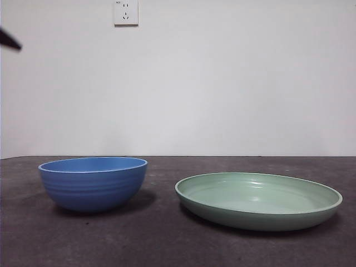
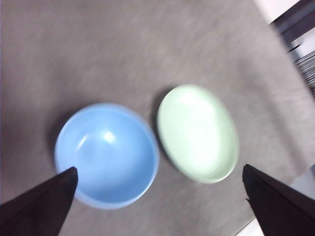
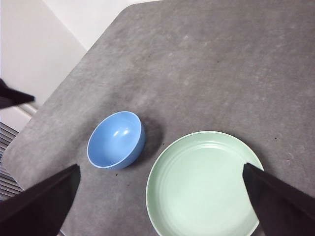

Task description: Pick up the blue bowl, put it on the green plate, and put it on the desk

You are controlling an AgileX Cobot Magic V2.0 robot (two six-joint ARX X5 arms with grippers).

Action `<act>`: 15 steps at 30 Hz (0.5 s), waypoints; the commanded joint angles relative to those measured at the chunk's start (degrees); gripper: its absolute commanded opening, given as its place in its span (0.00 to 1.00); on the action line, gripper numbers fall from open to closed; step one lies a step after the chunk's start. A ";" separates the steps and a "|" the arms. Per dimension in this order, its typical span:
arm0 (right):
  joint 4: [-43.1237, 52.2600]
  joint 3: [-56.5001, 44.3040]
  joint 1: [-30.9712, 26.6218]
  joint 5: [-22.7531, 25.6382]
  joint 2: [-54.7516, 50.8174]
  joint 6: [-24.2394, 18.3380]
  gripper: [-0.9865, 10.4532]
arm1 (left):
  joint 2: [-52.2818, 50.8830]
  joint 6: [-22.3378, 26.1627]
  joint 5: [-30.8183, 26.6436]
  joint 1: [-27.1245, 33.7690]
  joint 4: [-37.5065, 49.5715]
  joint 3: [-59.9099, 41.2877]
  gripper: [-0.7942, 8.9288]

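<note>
On the table (image 1: 167, 245) the green plate (image 1: 258, 200) lies empty, the blue bowl (image 1: 93, 182) upright just beside it, apart. Both grippers, left (image 2: 160, 201) and right (image 3: 160, 196), hover above, fingers spread wide, holding nothing.

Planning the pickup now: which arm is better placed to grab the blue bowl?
Probably left. Its open hand hangs almost over the blue bowl, both fingers well above the rim. The right hand, also open, sits nearer the green plate.

A bare test room, likely a lab. A grey desk (image 1: 167, 245) stands against a plain white wall (image 1: 222, 83) with one socket (image 1: 125, 12).
</note>
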 commanded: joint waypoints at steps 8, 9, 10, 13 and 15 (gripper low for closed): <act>0.46 1.01 0.04 0.02 0.24 -0.66 0.61 | 14.14 1.36 -9.46 -0.17 -2.23 1.16 0.75; 0.44 1.01 0.04 0.02 0.24 -0.66 0.61 | 15.43 1.31 -10.56 -0.24 -2.10 1.16 0.75; 0.44 1.01 0.02 0.00 0.24 -0.66 0.61 | 17.05 1.31 -11.98 -0.55 -1.77 1.16 0.75; 0.44 1.01 0.04 0.00 0.24 -0.66 0.61 | 21.40 1.31 -13.94 -1.51 -0.52 1.16 0.75; 0.44 1.01 0.04 0.00 0.24 -0.66 0.61 | 24.59 1.31 -13.94 -2.05 1.31 1.16 0.75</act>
